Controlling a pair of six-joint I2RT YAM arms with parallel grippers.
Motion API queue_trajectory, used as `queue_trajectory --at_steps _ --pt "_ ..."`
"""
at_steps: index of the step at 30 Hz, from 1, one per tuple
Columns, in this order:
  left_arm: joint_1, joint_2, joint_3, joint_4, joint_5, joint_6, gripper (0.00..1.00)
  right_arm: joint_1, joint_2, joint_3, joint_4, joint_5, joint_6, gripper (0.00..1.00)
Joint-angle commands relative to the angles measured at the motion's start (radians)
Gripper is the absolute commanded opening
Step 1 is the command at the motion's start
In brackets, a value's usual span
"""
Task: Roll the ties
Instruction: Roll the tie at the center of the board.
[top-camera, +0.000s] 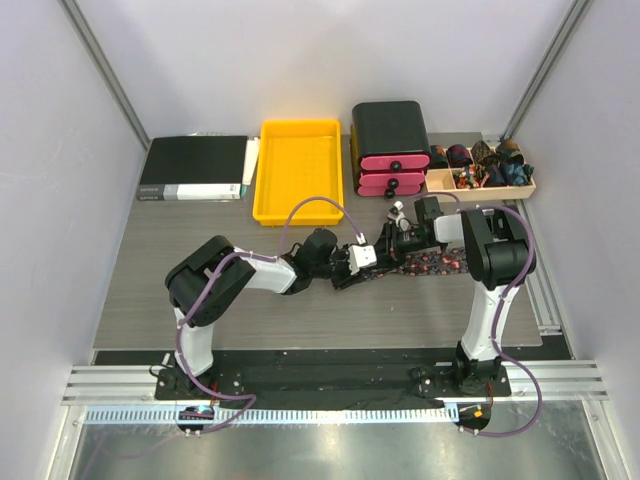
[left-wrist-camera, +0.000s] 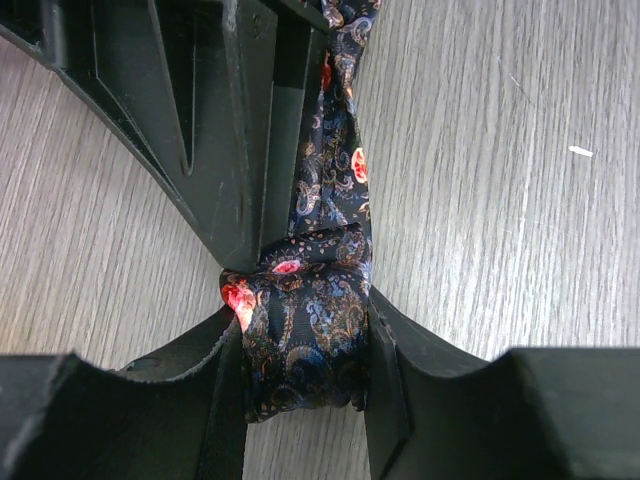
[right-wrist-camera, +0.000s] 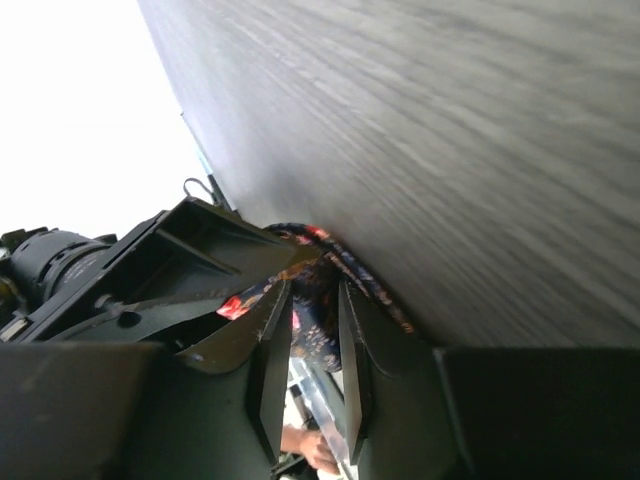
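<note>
A dark tie (top-camera: 437, 264) with red, orange and blue speckles lies across the middle of the table, running right from where both grippers meet. My left gripper (top-camera: 374, 266) is shut on the rolled end of the tie (left-wrist-camera: 310, 330), which fills the gap between its fingers (left-wrist-camera: 420, 380). The flat strip runs on up and away over the table. My right gripper (top-camera: 388, 248) faces the left one, and its fingers (right-wrist-camera: 270, 340) are closed to a narrow gap with tie fabric (right-wrist-camera: 345, 262) between them. In the left wrist view the right gripper's fingers (left-wrist-camera: 240, 130) press against the strip just beyond the roll.
A yellow tray (top-camera: 298, 170), a black box with pink drawers (top-camera: 390, 145) and a wooden tray of rolled ties (top-camera: 482, 172) stand along the back. A black binder (top-camera: 195, 168) lies at the back left. White walls close in both sides.
</note>
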Motion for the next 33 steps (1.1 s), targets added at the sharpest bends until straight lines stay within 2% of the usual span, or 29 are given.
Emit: queue_trajectory --at_steps 1,5,8,12,15,16,18,19,20,22,26,27,28,29,30,31,33 --pt "-0.016 0.063 -0.03 -0.212 0.005 0.008 0.0 -0.009 -0.101 -0.057 0.243 0.076 0.106 0.3" --pt "-0.016 0.066 -0.026 -0.212 0.007 0.008 0.0 -0.011 -0.144 -0.175 0.573 0.101 0.353 0.31" --pt "-0.015 0.067 -0.025 -0.216 0.007 0.008 0.0 -0.011 -0.147 -0.192 0.685 0.134 0.453 0.32" --pt "-0.015 0.066 -0.026 -0.225 -0.003 0.005 0.0 -0.009 -0.121 -0.213 0.834 0.106 0.6 0.33" --pt "-0.015 0.063 -0.027 -0.243 -0.009 0.004 0.0 -0.009 -0.071 -0.246 1.073 0.058 0.832 0.33" --pt "-0.016 0.06 -0.023 -0.252 -0.01 0.002 0.0 -0.008 -0.057 -0.256 1.224 0.052 0.98 0.33" --pt "-0.015 0.052 -0.019 -0.272 -0.012 0.001 0.0 -0.005 -0.003 -0.289 1.417 0.052 1.143 0.33" --pt "-0.013 0.05 -0.017 -0.289 -0.013 0.004 0.0 -0.002 0.018 -0.305 1.61 0.058 1.241 0.34" --pt "-0.013 0.041 -0.013 -0.304 -0.013 0.008 0.0 0.001 0.043 -0.309 1.695 0.065 1.386 0.34" --pt "-0.013 0.038 0.004 -0.362 -0.022 0.022 0.0 0.001 0.08 -0.309 1.806 0.073 1.469 0.36" --pt "-0.013 0.032 0.062 -0.512 -0.047 0.048 0.0 0.0 0.013 -0.286 1.657 0.035 1.362 0.36" --pt "-0.013 0.032 0.09 -0.542 -0.053 0.054 0.0 -0.003 -0.013 -0.284 1.58 0.024 1.254 0.35" --pt "-0.013 0.032 0.104 -0.573 -0.061 0.057 0.0 -0.006 -0.046 -0.278 1.302 0.012 1.14 0.35" --pt "-0.013 0.033 0.116 -0.625 -0.073 0.063 0.01 -0.014 -0.125 -0.251 1.107 0.018 1.01 0.34" --pt "-0.015 0.038 0.137 -0.645 -0.079 0.065 0.01 -0.032 -0.162 -0.22 0.884 0.039 0.673 0.33" --pt "-0.013 0.041 0.144 -0.663 -0.084 0.066 0.01 -0.037 -0.191 -0.177 0.47 0.064 0.515 0.32" --pt "-0.013 0.05 0.171 -0.726 -0.093 0.077 0.02 -0.043 -0.216 -0.036 0.16 0.128 0.273 0.28"
